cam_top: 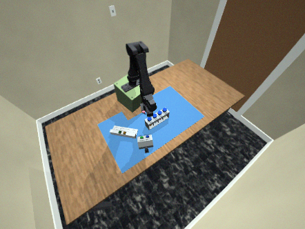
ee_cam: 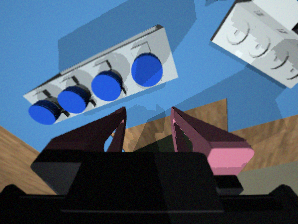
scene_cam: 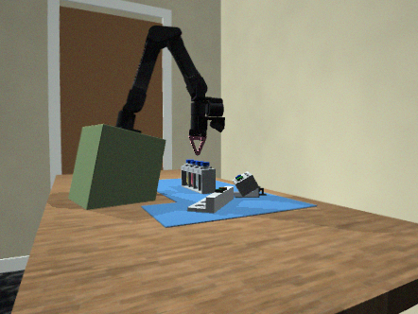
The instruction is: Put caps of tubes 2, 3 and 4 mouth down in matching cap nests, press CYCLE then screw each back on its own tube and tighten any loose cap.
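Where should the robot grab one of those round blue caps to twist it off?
Grip a round blue cap by its curved sides, coming straight down from above. The caps stand upright in a close row in the white tube holder, so only the top is free. The half-open hand holds nothing.

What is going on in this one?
A single black arm hangs its gripper over the decapping station, jaws half open with nothing between them. All four blue caps sit on their tubes, so no cap is off yet. The cap tray and the key box lie untouched on the blue mat.
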Motion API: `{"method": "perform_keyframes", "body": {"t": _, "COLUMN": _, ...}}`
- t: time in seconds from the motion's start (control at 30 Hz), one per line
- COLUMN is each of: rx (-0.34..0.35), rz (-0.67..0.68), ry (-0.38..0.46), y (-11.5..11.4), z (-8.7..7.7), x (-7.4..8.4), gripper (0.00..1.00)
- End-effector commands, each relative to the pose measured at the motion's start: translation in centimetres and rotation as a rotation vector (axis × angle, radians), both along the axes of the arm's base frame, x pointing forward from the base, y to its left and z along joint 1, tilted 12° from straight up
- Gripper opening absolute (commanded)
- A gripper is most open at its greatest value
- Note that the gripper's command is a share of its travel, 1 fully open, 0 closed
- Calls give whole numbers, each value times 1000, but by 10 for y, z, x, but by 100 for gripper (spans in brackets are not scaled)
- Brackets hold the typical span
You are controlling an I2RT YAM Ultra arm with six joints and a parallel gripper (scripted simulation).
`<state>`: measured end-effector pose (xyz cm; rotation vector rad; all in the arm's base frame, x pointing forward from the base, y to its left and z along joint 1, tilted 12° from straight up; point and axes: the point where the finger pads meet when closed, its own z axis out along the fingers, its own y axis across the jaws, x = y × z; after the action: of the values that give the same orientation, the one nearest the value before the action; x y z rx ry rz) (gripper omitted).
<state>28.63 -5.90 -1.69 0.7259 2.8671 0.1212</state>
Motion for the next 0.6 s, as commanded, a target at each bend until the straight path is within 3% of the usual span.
{"method": "perform_keyframes", "body": {"t": 0.0, "rx": 38, "rz": -242, "ry": -17, "y": 5, "z": 7, "x": 9, "gripper": 49}}
{"method": "perform_keyframes", "body": {"t": 0.17, "rx": 90, "rz": -482, "ry": -10, "y": 29, "z": 9, "x": 17, "gripper": 49}}
{"method": "perform_keyframes", "body": {"t": 0.27, "rx": 91, "rz": -486, "ry": -10, "y": 29, "z": 9, "x": 17, "gripper": 49}}
{"method": "perform_keyframes", "body": {"t": 0.37, "rx": 140, "rz": -710, "ry": -2, "y": 53, "z": 12, "x": 26, "gripper": 49}}
{"method": "perform_keyframes", "body": {"t": 0.57, "rx": 179, "rz": -894, "ry": 4, "y": 68, "z": 14, "x": 31, "gripper": 49}}
